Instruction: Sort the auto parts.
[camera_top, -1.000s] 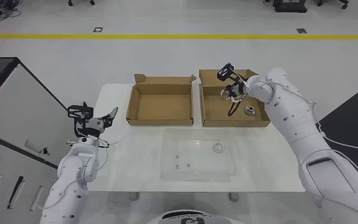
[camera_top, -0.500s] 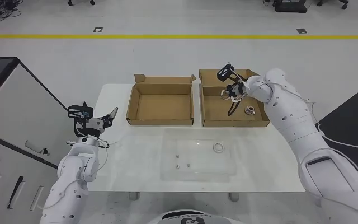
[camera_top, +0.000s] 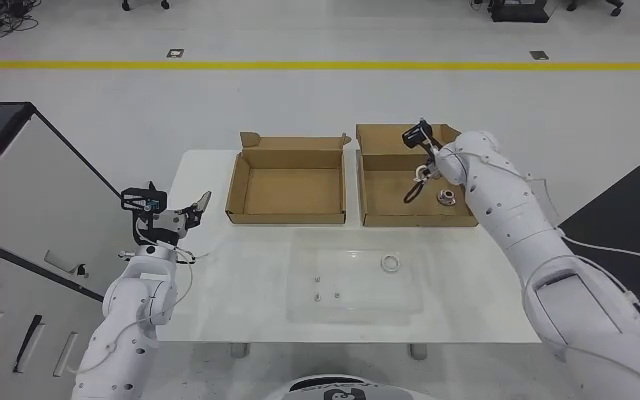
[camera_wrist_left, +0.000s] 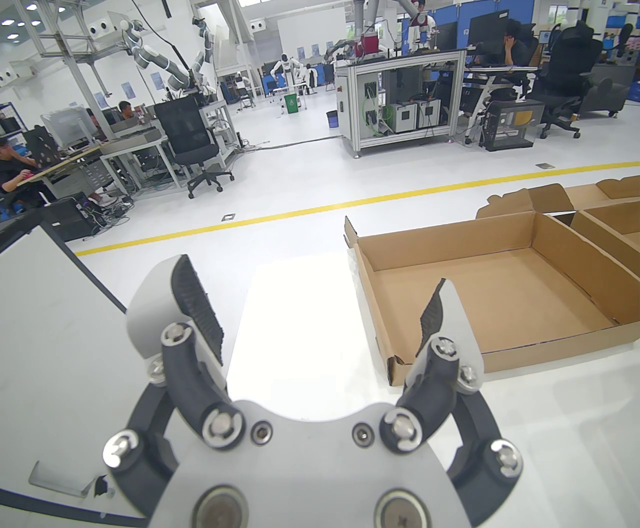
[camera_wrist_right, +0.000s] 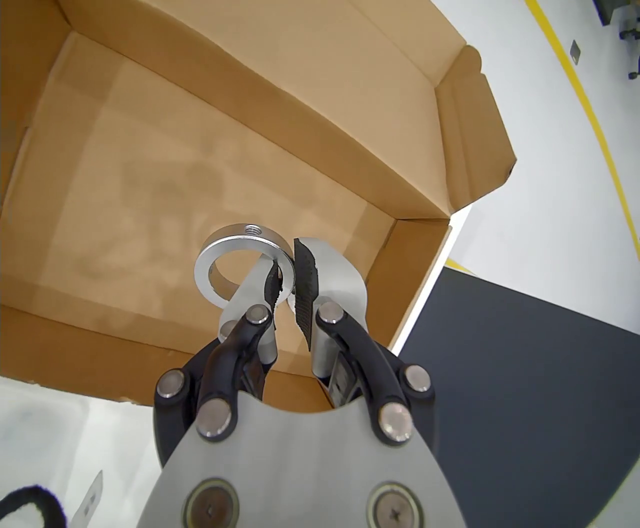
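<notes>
right gripper (camera_wrist_right: 287, 272) is clamped on the wall of a metal ring (camera_wrist_right: 202, 270), held over the right cardboard box (camera_wrist_right: 300, 130), so this looks like the drop-off step; next the jaws need to part so the ring lands near the part (camera_top: 447, 195) already inside. left gripper (camera_wrist_left: 312, 280) hangs with its jaws apart beside the left box (camera_wrist_left: 490, 290). the right wrist view makes the pinch plain; the top view adds a clear tray (camera_top: 350, 305) on the bench (camera_top: 250, 260) with another ring (camera_top: 389, 263) waiting.

1. No legible txt, nos. or brands in any view.
2. Cardboard boxes (camera_top: 288, 190): plain brown, no print visible.
3. Metal ring (camera_wrist_right: 243, 267) pinched in right pincer (camera_wrist_right: 287, 272): no readable stamp.
4. Blue wall signs (camera_wrist_left: 129, 90) in bkgd room: too small to read.
5. Yellow floor line (camera_top: 320, 65): plain stripe, no lettering.
</notes>
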